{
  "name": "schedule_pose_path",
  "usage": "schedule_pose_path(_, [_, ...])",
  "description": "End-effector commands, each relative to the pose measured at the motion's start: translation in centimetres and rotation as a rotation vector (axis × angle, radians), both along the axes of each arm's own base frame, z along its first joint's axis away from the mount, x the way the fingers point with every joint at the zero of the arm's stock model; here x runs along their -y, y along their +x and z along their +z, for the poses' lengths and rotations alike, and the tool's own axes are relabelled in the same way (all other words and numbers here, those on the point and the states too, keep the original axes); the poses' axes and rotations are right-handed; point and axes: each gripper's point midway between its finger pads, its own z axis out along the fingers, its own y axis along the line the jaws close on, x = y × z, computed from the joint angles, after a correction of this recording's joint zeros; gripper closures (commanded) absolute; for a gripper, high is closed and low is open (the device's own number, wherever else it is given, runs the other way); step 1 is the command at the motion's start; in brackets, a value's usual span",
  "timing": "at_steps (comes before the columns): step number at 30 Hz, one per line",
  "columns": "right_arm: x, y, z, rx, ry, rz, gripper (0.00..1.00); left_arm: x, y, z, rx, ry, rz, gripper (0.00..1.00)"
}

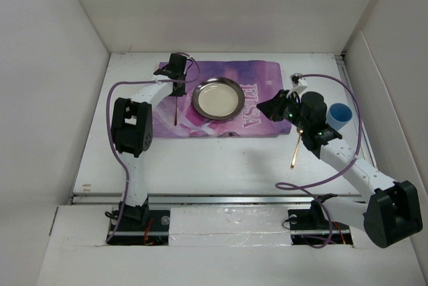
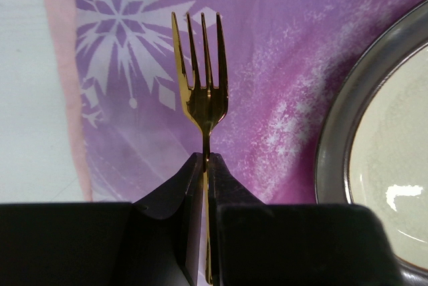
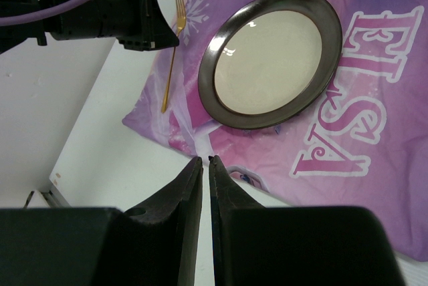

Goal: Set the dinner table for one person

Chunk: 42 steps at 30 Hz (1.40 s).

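Here, left gripper (image 2: 206, 166) clamped on gold fork (image 2: 202, 72), tines pointing away, right gripper (image 3: 205, 169) nearly closed, empty.

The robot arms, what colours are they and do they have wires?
Both arms mix white links with chunky black joints. A purple cable loops along the left arm and the right arm. Each tool, left and right, has two black wedge-shaped fingers.
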Motion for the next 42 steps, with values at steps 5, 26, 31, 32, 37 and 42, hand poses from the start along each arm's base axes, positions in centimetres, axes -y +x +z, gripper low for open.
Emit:
schedule_pose_path(5, [-0.6,0.6,2.2,0.084,0.004,0.007,0.80,-0.3,1.2,-0.9,-0.002,0.001,0.019,1.00])
schedule_pose_path(26, [1.1,2.3,-0.1,0.041,-0.087,-0.153,1.00,6.4,-5.5,21.0,0.406,-0.303,-0.119,1.00])
schedule_pose_path(31, [4.4,1.6,-0.5,0.036,-0.124,-0.305,1.00,10.4,-17.0,24.0,0.487,-0.479,-0.305,1.00])
schedule_pose_path(32, [4.5,1.3,-1.7,0.005,-0.137,-0.305,1.00,9.9,-18.0,26.2,0.542,-0.519,-0.303,1.00])
schedule_pose_path(37, [7.5,-1.3,-5.4,-0.101,-0.169,-0.391,1.00,7.0,-24.0,24.5,0.557,-0.568,-0.321,1.00])
schedule_pose_path(42, [12.0,-4.1,-10.0,-0.291,-0.269,-0.509,1.00,5.5,-28.4,25.0,0.610,-0.616,-0.401,0.96])
